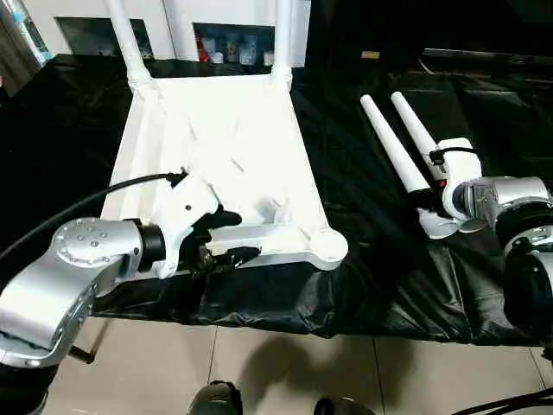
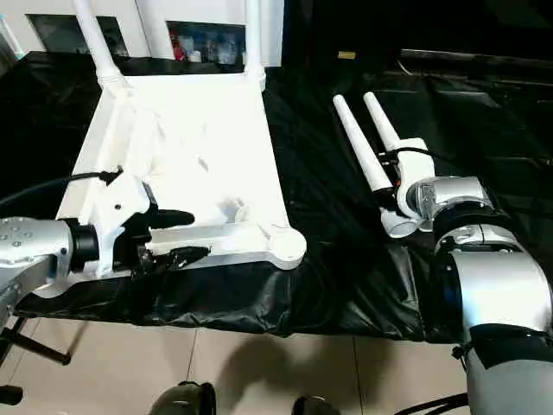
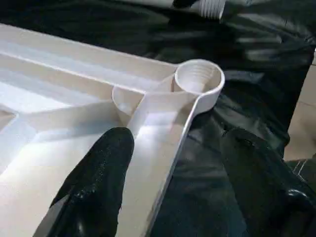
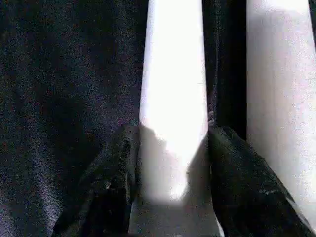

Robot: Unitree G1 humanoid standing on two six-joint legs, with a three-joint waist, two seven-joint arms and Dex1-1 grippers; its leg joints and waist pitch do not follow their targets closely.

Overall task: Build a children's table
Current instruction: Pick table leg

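The small white plastic children's table top (image 1: 216, 164), smooth and glossy with raised ribs across its underside, lies upside down on the counter (image 1: 380, 277), which is draped in a wrinkled, shiny black plastic sheet. It sits toward the counter's left half, its near rim close to the front edge. Two long white tapered round tube legs (image 1: 130, 43) stand upright in the rounded sockets at its two far corners. The near right corner socket (image 3: 199, 79) is an open round cup with thread-like ridges inside.

The left claw (image 1: 226, 235) is released, its two black fingers (image 3: 98, 182) spread astride the near rim of the table top, one over the ribbed inside, the other outside above the black sheet, not gripping it.

Two more white tapered tube legs (image 1: 396, 151) lie side by side on the right half of the counter, narrow ends pointing to the far edge. The right claw (image 4: 173, 173) sits at the thick end of the left one of this pair, its rough black fingers (image 4: 111, 187) hugging both sides of the smooth tube, grasping it.
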